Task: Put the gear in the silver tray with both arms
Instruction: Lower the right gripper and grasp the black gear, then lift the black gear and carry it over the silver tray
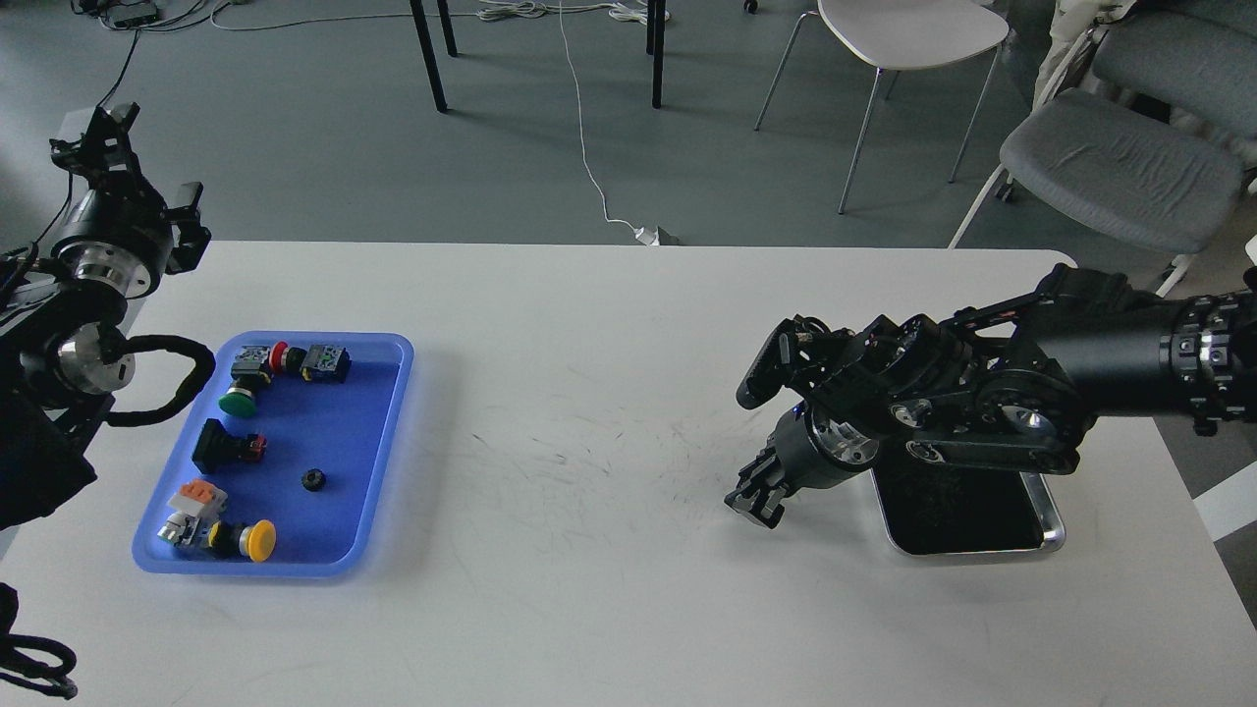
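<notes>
The gear point(312, 480) is a small black ring lying in the blue plastic tray point(388, 442) at the left. The silver tray point(1051, 525) sits at the right, its far part hidden under my right arm. My right gripper point(751, 501) hangs low over the table just left of the silver tray, pointing down and left; its dark fingers cannot be told apart. My left gripper point(98, 137) is raised beyond the table's far left corner, well behind the blue tray, and its state is unclear.
The blue tray also holds several push-button switches: green point(238, 398), red point(280, 355), black point(221, 447) and yellow point(257, 540). Chairs point(1120, 167) and table legs stand on the floor beyond the table's far edge. A white cable point(589, 167) runs across the floor.
</notes>
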`<state>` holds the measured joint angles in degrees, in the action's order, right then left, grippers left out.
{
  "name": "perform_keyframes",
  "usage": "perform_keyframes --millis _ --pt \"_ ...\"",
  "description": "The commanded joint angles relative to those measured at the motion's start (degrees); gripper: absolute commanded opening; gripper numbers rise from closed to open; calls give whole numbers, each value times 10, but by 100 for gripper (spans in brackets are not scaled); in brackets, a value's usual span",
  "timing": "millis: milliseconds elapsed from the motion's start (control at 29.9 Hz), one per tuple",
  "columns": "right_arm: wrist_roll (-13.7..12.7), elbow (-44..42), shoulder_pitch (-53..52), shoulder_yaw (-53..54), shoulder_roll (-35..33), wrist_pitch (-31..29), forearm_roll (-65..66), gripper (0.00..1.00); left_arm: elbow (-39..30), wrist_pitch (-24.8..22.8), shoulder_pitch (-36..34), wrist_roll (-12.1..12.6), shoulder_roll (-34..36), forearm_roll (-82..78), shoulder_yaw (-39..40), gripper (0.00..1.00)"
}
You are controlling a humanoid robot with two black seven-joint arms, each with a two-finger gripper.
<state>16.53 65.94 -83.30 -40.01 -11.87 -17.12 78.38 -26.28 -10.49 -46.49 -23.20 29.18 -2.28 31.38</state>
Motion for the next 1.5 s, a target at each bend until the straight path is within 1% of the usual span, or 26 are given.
perform_keyframes --millis 0,67,301,468,602,668,702,835,1003,1470 --pt "0 1 -1 0 0 0 0 36 0 0 0 1 0 0 -1 98" --pt "1 1 -1 0 0 -1 2 34 0 0 0 0 0 0 -1 98" --pt "1 -1 2 0 0 -1 12 33 0 -1 0 0 0 0 -1 98" --pt "1 -5 1 -1 0 -4 12 29 0 -1 1 0 0 0 -1 98" --pt "2 -6 0 0 0 -13 12 23 0 -1 1 0 0 0 -1 98" --pt "1 -6 0 0 0 -16 12 22 0 -1 1 0 0 0 -1 98" --pt "2 -6 0 0 0 -18 12 20 0 -1 1 0 0 -1 -1 98" --pt "1 -9 0 0 0 -36 12 7 0 -1 1 0 0 -1 -1 98" --pt "1 -13 -1 1 0 -39 12 1 0 -1 4 0 0 -1 -1 98" --pt "1 -29 -12 3 4 -40 9 1 0 -1 4 0 0 -2 -1 98"
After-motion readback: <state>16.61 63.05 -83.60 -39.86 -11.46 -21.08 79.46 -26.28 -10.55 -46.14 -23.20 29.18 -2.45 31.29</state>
